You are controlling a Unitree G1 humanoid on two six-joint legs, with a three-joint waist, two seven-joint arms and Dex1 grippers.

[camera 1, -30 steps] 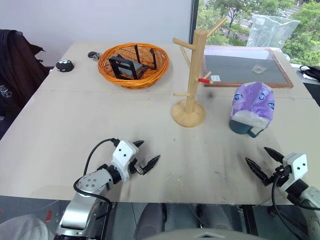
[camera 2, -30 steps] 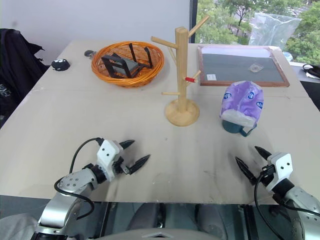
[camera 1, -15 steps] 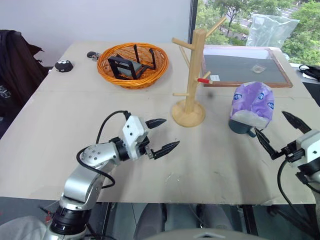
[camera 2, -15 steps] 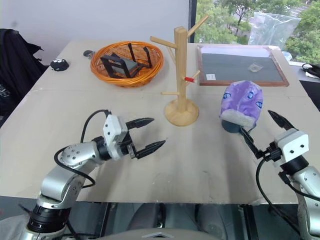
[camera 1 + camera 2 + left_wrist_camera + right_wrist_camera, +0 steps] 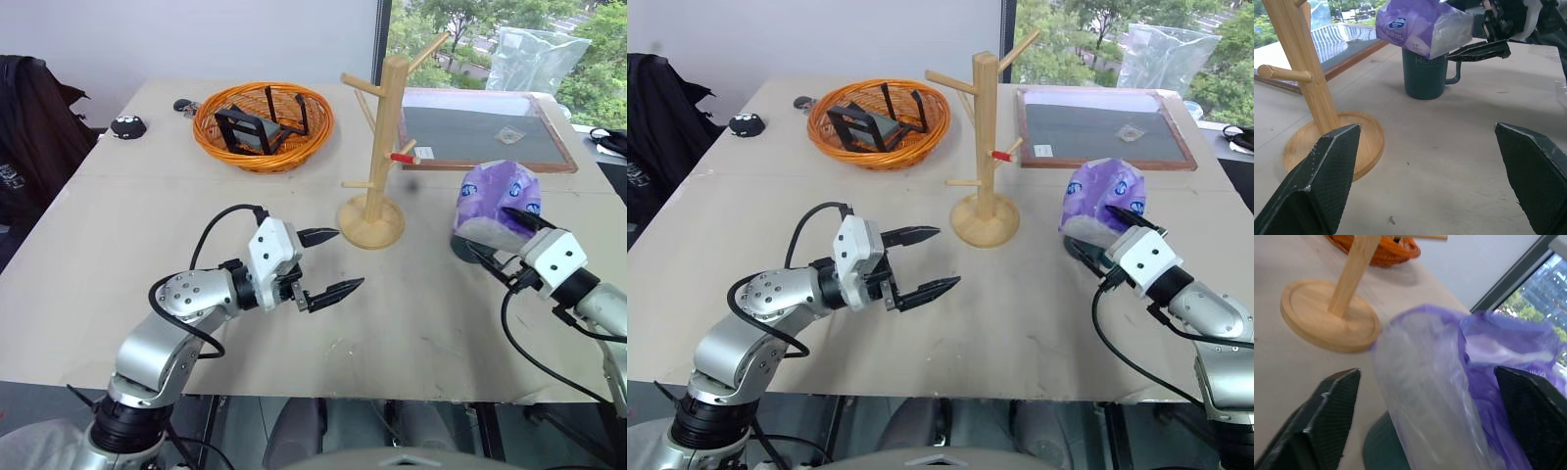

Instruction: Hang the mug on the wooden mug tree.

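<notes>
Left eye view: the basket (image 5: 263,124) sits far left on the surface (image 5: 127,255). The left gripper (image 5: 328,264) hovers with fingers spread, holding nothing. Then the tree (image 5: 376,147), upright. Right of it the mug (image 5: 1424,73) stands under a purple bag (image 5: 498,204). The right gripper (image 5: 493,242) has its fingers apart around the bag.

One mug (image 5: 1424,73); one mug tree (image 5: 377,147); one basket (image 5: 263,125); one bag (image 5: 500,199)

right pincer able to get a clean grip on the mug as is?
Probably not. The purple-and-white plastic bag is draped over the mug, and the right pincer, open, straddles the bag.
</notes>
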